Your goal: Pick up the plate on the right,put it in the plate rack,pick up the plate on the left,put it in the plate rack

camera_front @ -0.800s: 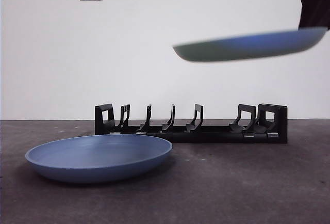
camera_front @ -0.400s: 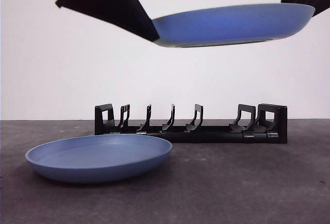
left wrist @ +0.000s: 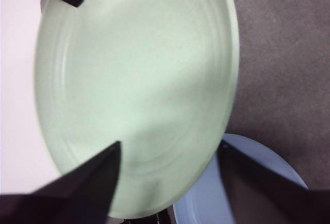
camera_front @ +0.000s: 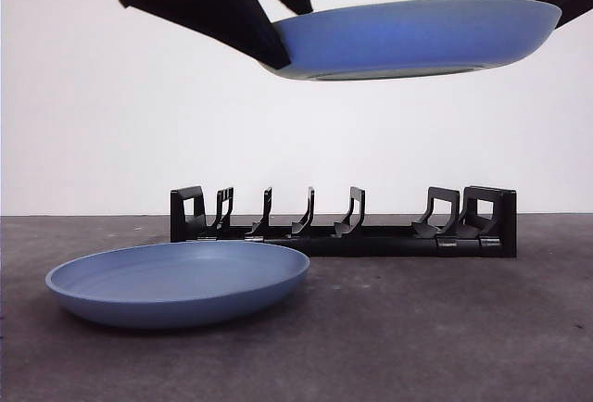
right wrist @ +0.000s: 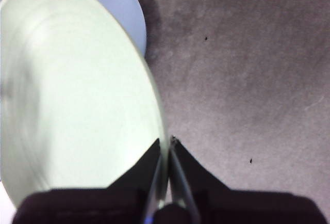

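One plate, pale green inside, hangs level above the plate rack (camera_front: 343,221); another (camera_front: 176,282) lies before it.

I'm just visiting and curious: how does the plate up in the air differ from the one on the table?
The raised plate hangs high above the plate rack, its rim clamped by the right gripper; the left gripper straddles its opposite edge, open. The other plate rests flat on the table, untouched. Both are round and shallow, but the raised one is pale green inside, the other blue.
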You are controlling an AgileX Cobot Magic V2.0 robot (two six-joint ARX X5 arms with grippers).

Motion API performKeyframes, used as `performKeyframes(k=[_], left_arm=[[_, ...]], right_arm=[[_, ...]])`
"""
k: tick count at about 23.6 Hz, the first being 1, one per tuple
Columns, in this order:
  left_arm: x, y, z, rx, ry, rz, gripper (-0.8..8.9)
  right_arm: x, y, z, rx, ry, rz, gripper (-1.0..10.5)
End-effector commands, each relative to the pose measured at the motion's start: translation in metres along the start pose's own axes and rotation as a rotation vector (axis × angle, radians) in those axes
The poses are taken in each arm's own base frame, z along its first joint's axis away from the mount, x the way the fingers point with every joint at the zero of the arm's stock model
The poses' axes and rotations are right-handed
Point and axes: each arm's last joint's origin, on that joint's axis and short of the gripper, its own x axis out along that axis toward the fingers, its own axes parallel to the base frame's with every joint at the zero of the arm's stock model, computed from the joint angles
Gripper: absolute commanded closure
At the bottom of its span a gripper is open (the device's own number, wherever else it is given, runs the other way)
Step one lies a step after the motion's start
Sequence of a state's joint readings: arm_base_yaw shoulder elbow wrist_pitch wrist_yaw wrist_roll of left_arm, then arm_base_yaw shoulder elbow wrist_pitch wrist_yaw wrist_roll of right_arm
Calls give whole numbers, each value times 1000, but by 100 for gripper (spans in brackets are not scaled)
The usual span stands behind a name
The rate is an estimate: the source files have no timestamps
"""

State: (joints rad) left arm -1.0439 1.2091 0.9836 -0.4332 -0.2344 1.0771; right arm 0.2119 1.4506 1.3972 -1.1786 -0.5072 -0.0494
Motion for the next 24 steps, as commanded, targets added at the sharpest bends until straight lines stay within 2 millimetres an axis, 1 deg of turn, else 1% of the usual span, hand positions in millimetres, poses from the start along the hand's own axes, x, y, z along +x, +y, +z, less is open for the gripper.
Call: performKeyframes(k=[1, 3, 16, 21, 22, 24], left_arm=[[1, -1, 1, 3, -1, -4, 792], [1, -2, 2, 5, -1, -11, 822], [0, -8, 3, 19, 6, -63, 822], [-2, -13, 7, 14, 2, -89, 822], [-2, -14, 8, 15, 2, -94, 822], [-3, -16, 10, 11, -2, -105, 822]], right_arm=[[-2, 3, 1, -16, -15, 15, 959], [-2, 3, 2, -18, -19, 15, 959], [-2, 3, 2, -18, -19, 21, 959], [-2, 3, 4, -28, -37, 20, 929], [-3, 3, 5, -32, -44, 20, 889], [-5, 4, 7, -42, -62, 21, 732]])
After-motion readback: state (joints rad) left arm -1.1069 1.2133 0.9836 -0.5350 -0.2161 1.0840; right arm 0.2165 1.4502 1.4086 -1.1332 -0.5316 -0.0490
